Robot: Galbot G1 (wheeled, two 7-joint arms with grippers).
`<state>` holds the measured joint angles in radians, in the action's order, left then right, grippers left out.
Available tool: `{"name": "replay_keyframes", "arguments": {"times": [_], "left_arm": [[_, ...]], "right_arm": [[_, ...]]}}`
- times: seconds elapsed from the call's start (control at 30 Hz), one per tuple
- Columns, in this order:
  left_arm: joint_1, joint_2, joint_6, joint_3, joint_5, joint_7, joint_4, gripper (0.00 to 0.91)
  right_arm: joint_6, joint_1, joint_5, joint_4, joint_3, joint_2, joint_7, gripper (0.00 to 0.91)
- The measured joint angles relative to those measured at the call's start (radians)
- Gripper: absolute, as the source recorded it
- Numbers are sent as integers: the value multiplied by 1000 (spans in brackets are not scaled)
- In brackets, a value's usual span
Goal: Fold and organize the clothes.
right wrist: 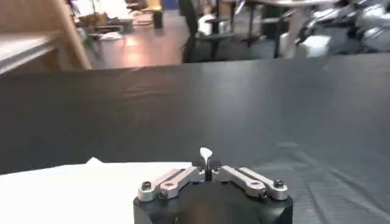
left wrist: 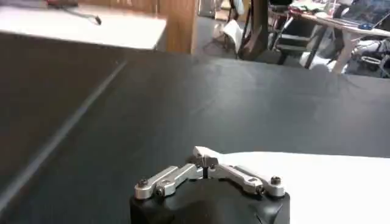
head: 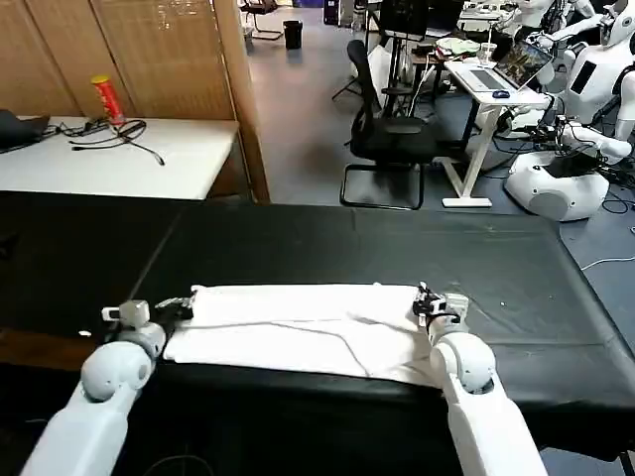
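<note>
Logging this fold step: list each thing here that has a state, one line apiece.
T-shirt: lying flat on the table near its front edge, folded into a wide band, both far corners pinched.
Left gripper: shut on the T-shirt's far left corner.
Right gripper: shut on the T-shirt's far right corner, a bit of fabric poking up.
Black table cloth: spread flat, bare beyond the shirt.

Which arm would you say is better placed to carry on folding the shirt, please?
Neither alone, probably both together: the left end effector is shut on the T-shirt at its far left corner, the right end effector on its far right corner, so a two-armed fold over the black table cloth looks likeliest.
</note>
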<state>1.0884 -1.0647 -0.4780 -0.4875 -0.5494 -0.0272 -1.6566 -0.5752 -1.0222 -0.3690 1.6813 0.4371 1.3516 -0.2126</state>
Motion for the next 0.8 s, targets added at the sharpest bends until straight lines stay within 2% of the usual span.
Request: {"name": "replay_keyframes", "arguments": {"times": [0.03, 0.37, 0.8], "left_arm": [[-4, -5, 1, 2, 7, -1, 2, 878], [7, -9, 42, -20, 84, 0, -15, 878], [110, 5, 48, -102, 69, 8, -107, 878]], "right_arm": [[-1, -3, 0, 4, 2, -3, 10, 878], [1, -70, -32, 117, 42, -56, 67, 878], [-1, -208, -81, 327, 127, -79, 67, 878]]}}
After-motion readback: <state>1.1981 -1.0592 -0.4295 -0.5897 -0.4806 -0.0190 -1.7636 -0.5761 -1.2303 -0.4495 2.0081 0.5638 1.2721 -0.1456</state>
